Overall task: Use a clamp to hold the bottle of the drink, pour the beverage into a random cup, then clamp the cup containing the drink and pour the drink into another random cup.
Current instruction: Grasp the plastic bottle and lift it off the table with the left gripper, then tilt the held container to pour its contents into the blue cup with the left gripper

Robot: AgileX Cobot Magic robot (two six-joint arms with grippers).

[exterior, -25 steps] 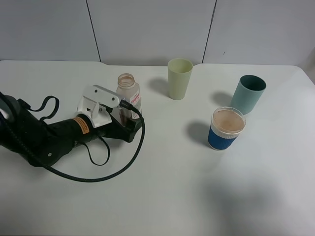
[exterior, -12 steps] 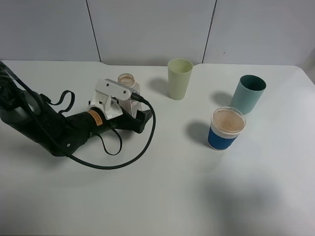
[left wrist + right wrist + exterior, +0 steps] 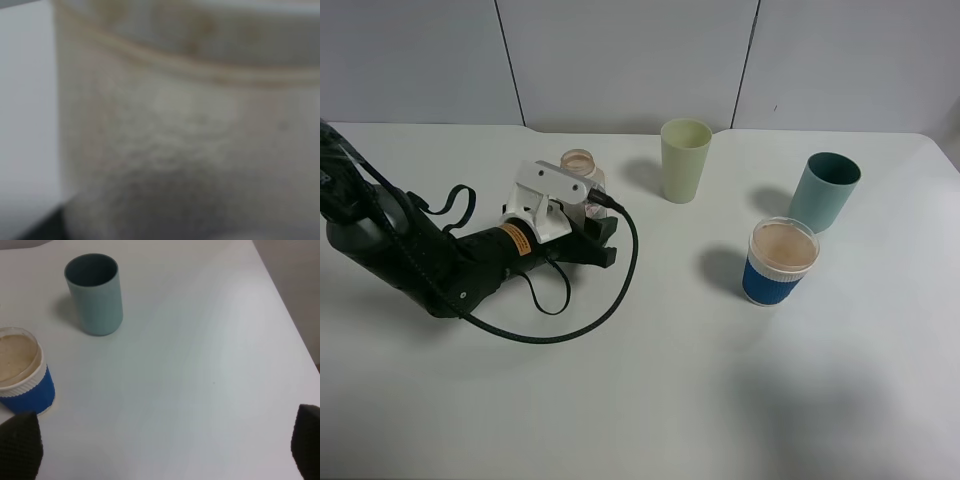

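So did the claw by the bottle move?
Yes. The left claw slid a little toward the yellow-green cup, closer in on the bottle, which kept its place.

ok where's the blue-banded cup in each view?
Exterior high: blue-banded cup stands right of centre, just in front of the teal cup.
Left wrist: not in it; only a blurred close-up, apparently the bottle.
Right wrist: in view, nearer the camera than the teal cup.
Shared landmark: the teal cup, next to it in both.
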